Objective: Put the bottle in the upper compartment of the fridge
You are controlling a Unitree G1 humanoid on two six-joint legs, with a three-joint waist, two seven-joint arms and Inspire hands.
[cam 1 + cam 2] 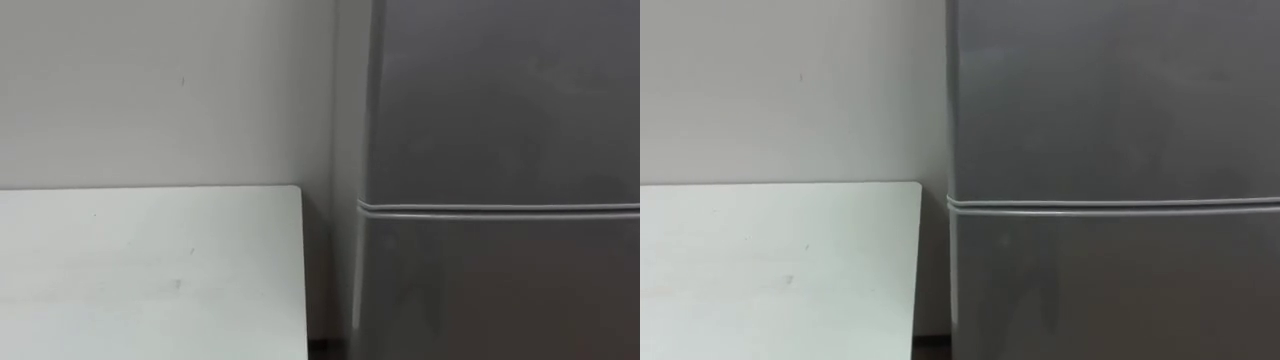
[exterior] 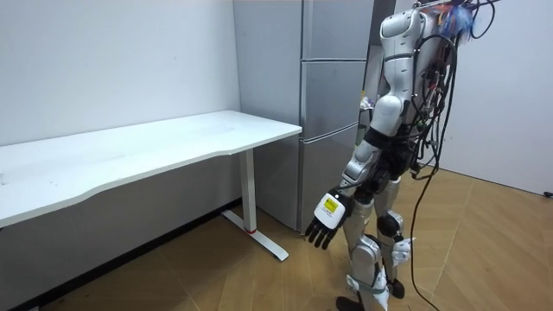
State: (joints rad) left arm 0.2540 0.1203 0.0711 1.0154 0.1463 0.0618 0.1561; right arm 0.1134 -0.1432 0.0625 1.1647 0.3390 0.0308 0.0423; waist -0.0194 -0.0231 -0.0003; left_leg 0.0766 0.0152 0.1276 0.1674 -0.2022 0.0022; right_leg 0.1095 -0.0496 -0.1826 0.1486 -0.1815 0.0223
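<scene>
Fingers [image 2: 315, 235] loose, left hand [image 2: 329, 212] low, fridge [image 2: 333, 95] cropped

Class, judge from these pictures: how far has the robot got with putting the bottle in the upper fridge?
Done: the robot stands at the fridge, beside the white table. In hand: nothing; its left hand hangs open and empty by its leg. Left: nearly everything. The fridge doors are shut, so the upper one must be opened and the bottle put in; where the bottle is, I cannot tell.
</scene>
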